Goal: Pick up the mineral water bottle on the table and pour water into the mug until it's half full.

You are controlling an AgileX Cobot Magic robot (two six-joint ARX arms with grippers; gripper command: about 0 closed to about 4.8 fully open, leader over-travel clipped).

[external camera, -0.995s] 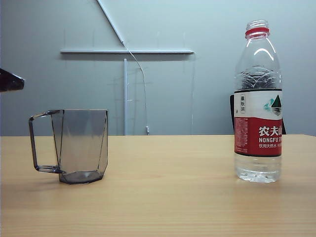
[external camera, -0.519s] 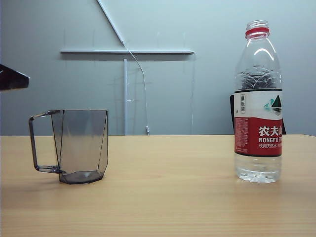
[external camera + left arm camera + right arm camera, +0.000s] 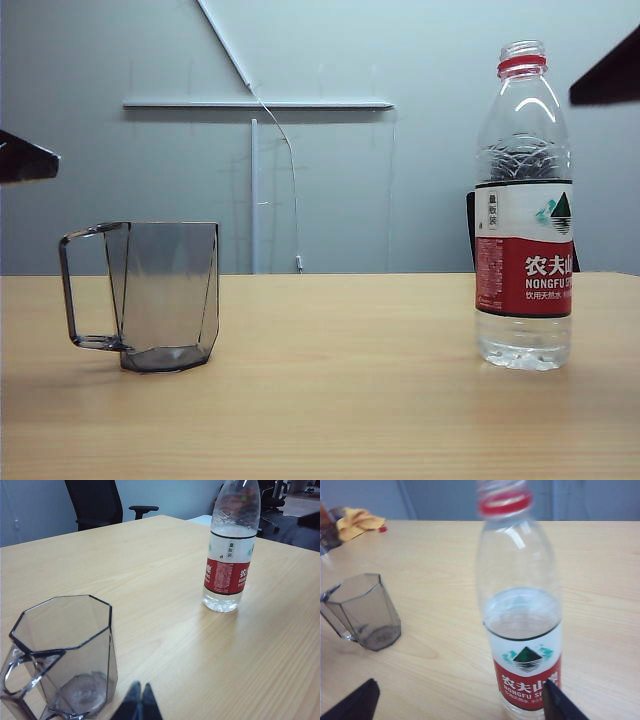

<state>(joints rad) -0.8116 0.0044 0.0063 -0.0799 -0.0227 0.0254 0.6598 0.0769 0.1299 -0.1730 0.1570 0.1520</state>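
mineral water bottle [image 3: 523, 210] upright on tan table [image 3: 340, 400].

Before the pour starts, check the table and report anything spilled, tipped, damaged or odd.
Nothing stands out. The bottle stands upright with its cap off, the mug sits upright and empty, apart from it, and the table looks dry. The left end effector is shut near the mug; the right end effector is open near the bottle.
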